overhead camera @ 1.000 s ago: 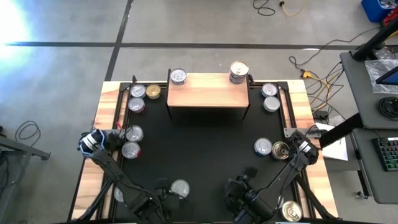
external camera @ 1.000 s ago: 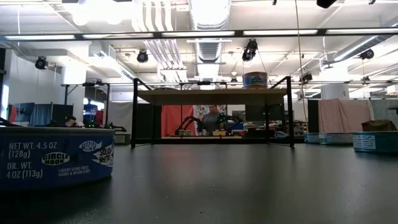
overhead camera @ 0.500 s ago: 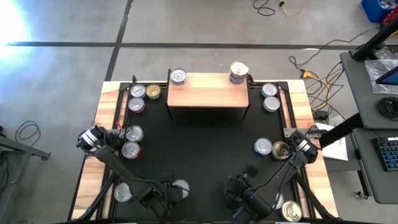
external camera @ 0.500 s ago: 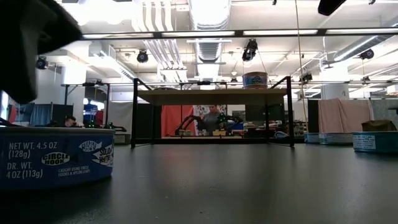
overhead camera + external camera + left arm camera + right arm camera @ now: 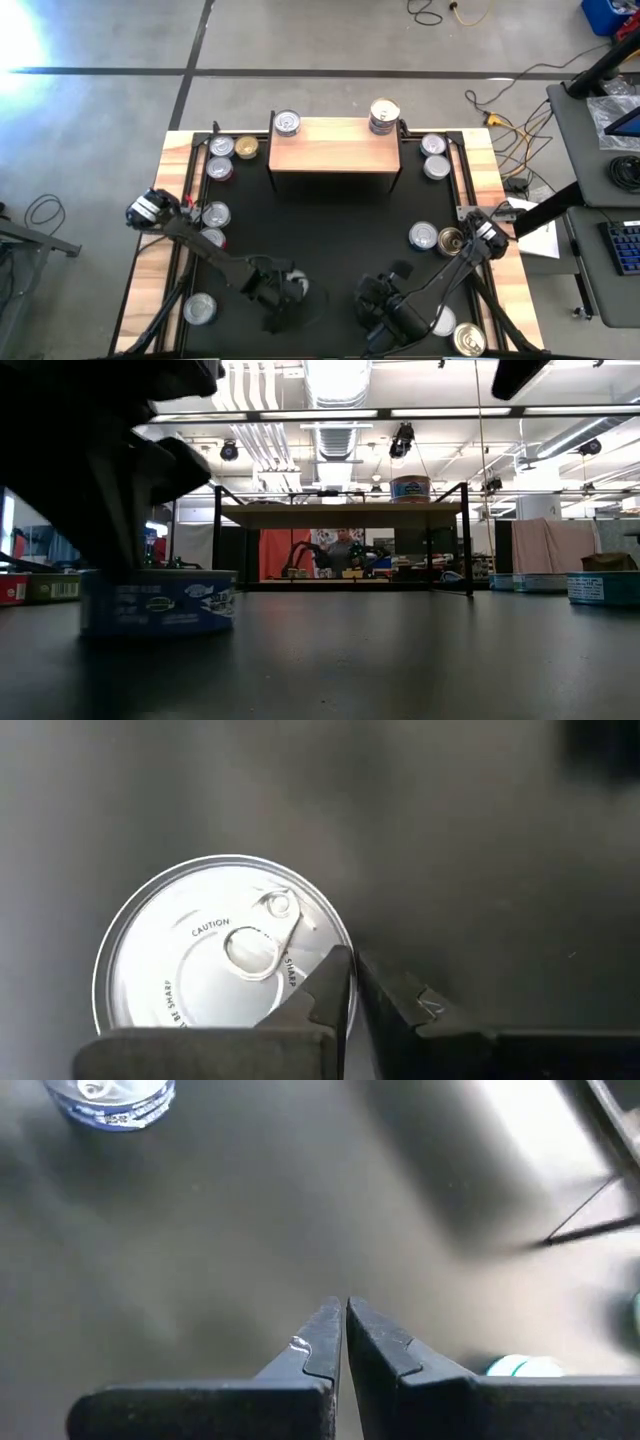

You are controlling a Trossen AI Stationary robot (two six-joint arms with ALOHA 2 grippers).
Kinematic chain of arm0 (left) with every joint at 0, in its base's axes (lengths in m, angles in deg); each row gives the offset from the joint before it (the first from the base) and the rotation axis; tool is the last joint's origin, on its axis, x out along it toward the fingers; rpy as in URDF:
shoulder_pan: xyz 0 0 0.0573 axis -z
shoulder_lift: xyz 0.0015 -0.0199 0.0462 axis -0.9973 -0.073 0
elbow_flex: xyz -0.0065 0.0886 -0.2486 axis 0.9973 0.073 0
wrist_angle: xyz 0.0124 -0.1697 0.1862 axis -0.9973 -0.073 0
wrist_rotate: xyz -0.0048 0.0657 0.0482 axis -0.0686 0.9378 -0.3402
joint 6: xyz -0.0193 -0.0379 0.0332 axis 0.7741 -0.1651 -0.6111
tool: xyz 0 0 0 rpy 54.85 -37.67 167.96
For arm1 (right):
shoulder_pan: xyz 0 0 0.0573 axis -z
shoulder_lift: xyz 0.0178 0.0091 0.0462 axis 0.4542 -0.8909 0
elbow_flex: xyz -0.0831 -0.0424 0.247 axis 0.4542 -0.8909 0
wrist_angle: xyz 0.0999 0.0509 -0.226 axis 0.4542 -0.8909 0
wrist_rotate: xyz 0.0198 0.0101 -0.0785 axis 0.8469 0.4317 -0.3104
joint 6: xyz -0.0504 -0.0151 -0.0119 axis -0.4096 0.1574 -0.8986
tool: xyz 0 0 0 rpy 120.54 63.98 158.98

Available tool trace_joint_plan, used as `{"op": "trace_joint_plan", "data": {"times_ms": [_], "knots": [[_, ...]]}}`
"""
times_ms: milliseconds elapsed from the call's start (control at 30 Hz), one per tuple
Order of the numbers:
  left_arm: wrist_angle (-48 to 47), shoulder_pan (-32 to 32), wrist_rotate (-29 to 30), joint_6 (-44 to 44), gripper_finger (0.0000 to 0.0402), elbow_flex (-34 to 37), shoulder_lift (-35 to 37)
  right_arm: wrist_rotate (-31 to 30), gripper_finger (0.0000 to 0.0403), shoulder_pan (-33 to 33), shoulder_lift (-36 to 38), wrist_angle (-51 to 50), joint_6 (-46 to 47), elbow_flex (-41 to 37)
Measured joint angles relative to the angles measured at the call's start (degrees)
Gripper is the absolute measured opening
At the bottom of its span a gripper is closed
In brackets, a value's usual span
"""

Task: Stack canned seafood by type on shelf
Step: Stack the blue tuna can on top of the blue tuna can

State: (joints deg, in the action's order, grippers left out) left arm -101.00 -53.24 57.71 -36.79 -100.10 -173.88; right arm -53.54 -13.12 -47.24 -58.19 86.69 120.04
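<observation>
Your left tool hangs low over the black mat at the near middle of the worktop, its fingers pressed together with nothing between them. Their tips sit just over the edge of a silver-topped tin; the pull tab and the word CAUTION on the lid are plain to read. From table height the same tin shows a blue label and stands flat on the mat under the dark bulk of the arm.

Your right tool is also pressed together and empty, hovering above bare mat at the near right side, with a blue-labelled tin well apart from it.

The shelf stands at the far middle of the mat. One tin sits on its far left corner and a taller stack of tins on its far right corner. The other tins lie in loose groups on the mat, left and right of the shelf and along both sides.
</observation>
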Motion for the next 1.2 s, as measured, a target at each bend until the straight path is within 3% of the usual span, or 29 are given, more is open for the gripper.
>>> {"op": "trace_joint_plan", "data": {"times_ms": [133,267,400,500,567,667,800,967,1067,1200], "knots": [[-6.3,-3.7,-0.2,-2.1,0.0001,-0.2,2.8,-3.4,0.0013,1.7,1.9,-0.9,-4.3,-4.4],[-19.8,-6.9,0.2,2.5,0.0000,-1.8,6.1,-10.4,0.0011,3.6,9.8,-0.9,-9.1,-16.2],[-30.0,-9.2,0.2,16.4,0.0000,-2.8,10.0,-16.4,0.0009,5.1,24.3,5.4,-14.0,-33.1],[-31.0,-10.0,1.1,33.2,0.0000,-2.9,13.2,-17.4,0.0009,5.1,38.6,19.0,-24.3,-45.3],[-29.4,-10.0,4.5,46.5,0.0000,-2.9,14.7,-13.5,0.0009,5.0,48.3,32.2,-35.1,-52.8],[-22.9,-9.4,13.0,61.7,0.0000,-2.9,16.5,-1.1,0.0009,5.1,61.4,54.0,-49.1,-63.5],[-4.5,-9.3,25.4,63.8,0.0000,-2.9,16.8,12.6,0.0009,5.8,71.3,74.0,-56.6,-75.1],[13.9,-11.4,34.5,57.5,0.0000,-3.1,16.6,19.0,0.0009,7.0,74.7,78.3,-52.3,-80.6],[16.1,-13.7,35.2,58.1,0.0000,-3.1,16.6,26.6,0.0009,7.9,76.0,78.7,-52.0,-80.3],[16.1,-16.8,35.3,63.5,0.0000,-3.0,16.5,28.0,0.0009,9.7,81.3,72.6,-54.4,-80.0]]}}
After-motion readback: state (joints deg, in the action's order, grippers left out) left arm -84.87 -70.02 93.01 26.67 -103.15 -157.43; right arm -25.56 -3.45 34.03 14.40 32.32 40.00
